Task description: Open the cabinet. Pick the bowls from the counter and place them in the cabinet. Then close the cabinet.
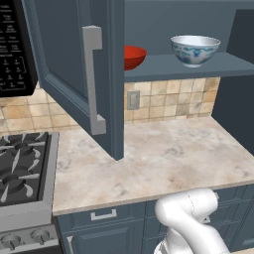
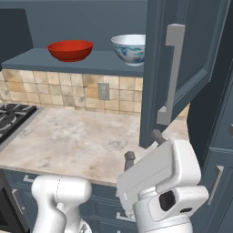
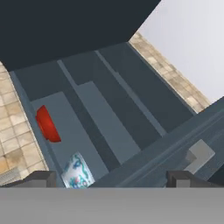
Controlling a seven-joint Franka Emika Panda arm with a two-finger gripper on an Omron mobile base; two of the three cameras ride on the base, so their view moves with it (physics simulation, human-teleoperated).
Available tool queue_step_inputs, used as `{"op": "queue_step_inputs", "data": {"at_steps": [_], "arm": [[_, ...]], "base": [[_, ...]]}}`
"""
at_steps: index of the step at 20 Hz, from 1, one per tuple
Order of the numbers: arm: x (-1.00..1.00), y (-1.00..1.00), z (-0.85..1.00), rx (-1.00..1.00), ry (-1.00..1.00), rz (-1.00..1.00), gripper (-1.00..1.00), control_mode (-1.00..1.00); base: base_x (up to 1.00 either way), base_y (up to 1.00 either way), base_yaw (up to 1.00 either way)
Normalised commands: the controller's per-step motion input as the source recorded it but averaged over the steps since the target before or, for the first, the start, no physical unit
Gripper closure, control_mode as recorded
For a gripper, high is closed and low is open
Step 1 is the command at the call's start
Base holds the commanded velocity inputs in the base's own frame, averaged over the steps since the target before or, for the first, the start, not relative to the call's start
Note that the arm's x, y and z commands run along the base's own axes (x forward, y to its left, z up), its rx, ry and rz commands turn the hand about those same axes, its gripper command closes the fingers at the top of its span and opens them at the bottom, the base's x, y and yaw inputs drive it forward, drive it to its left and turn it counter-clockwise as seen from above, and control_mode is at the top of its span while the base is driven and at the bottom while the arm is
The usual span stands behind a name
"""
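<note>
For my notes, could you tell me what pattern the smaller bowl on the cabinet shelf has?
The white bowl has a blue pattern, clearest in the left base view.

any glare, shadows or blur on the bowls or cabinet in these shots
Left base view: a soft sheen on the white bowl, and the red bowl is half hidden by the open door. Right base view: even, flat light, with only faint shadow on the counter. Hand view: rolled sideways, the cabinet interior is dim, and the edges look slightly soft.

Left and right base views looking forward and down from behind, sharing bench point(image 1: 163, 158), open cabinet point(image 1: 69, 59), red bowl point(image 2: 70, 50) and white bowl point(image 2: 129, 49). Hand view tilting up, close under cabinet door point(image 3: 183, 131), catching both bowls.
</note>
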Motion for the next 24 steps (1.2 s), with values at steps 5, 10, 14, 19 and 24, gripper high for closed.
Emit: {"op": "queue_step_inputs", "data": {"at_steps": [5,10,14,19,24], "arm": [[0.34,-0.19,-0.35,0.0,-0.07,0.11,-1.0,-1.0],[0.44,-0.14,-0.1,0.0,-0.03,0.1,-1.0,-1.0],[0.61,-0.2,0.0,0.0,0.0,0.08,-1.0,-1.0],[0.65,-0.3,-0.03,0.0,0.0,0.08,-1.0,-1.0],[0.54,-0.24,-0.03,0.0,0.0,0.07,-1.0,-1.0]], "base": [[0.0,0.0,0.0],[0.0,0.0,0.0],[0.0,0.0,0.0],[0.0,0.0,0.0],[0.0,0.0,0.0]]}}
